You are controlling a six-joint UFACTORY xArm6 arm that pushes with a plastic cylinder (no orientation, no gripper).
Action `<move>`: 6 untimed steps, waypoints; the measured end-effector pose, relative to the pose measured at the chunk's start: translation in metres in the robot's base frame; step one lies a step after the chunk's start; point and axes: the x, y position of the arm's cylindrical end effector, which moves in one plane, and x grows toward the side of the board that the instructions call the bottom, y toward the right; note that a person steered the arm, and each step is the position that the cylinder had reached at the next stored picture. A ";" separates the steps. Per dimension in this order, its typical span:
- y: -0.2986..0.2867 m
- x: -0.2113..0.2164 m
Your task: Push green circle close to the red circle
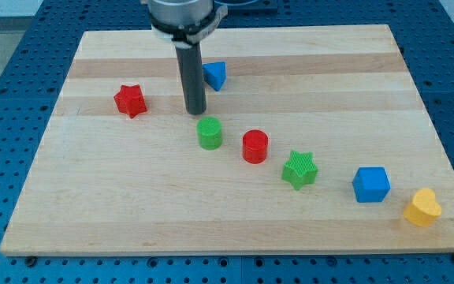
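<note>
Item: green circle point(209, 133), mid-board, just beside red circle point(254, 147). My tip point(195, 111), gripless, holding nothing, sits just above it. We advise nudging gently from its top-left side.

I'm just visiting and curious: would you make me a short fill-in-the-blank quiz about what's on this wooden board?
1. My tip sits just above the green circle, toward the view's ____.
2. The block nearest the green circle, on its right in the view, is the red ____.
3. The yellow heart lies nearest the board's bottom-____ corner in the view.
4. The green star lies between the red circle and a ____ cube.

Missing words: top; circle; right; blue
</note>
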 end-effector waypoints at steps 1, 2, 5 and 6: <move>0.000 0.032; 0.000 0.064; 0.075 0.130; 0.120 0.146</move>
